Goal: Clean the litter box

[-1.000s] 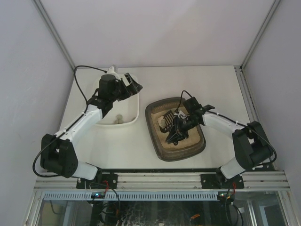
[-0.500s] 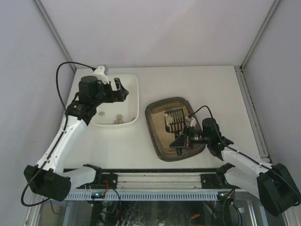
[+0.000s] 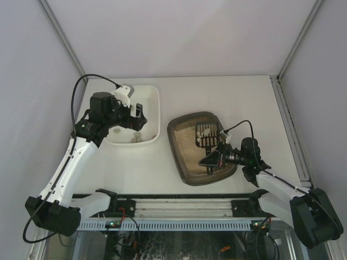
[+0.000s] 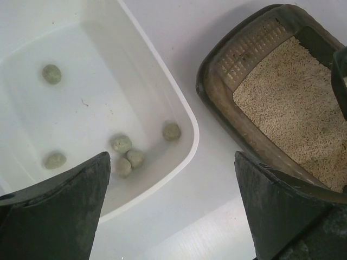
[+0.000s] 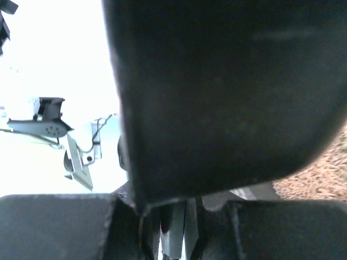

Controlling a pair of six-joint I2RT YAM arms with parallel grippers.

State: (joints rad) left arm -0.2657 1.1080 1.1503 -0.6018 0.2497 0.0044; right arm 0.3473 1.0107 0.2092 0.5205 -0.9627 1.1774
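Observation:
The litter box (image 3: 179,157), a dark brown tray of beige litter, lies right of centre; it also shows in the left wrist view (image 4: 233,59). My right gripper (image 3: 213,158) is low over its near half, shut on the handle of a black slotted scoop (image 3: 205,135) whose head rests over the litter. In the right wrist view the scoop (image 5: 217,81) fills the frame above the right gripper (image 5: 173,216). My left gripper (image 3: 138,116) is open and empty over the middle of the white tub (image 3: 152,108). In the left wrist view the left gripper (image 4: 171,157) spans the tub's near right rim.
The white tub (image 4: 141,70) holds several grey-green clumps (image 4: 122,143), also seen from the top (image 3: 136,138). A strip of white table lies between tub and litter box. White walls enclose the table on three sides.
My right arm has turned the scoop, whose head now sits farther right in the box. My left gripper swung from the tub's far right corner to over its middle.

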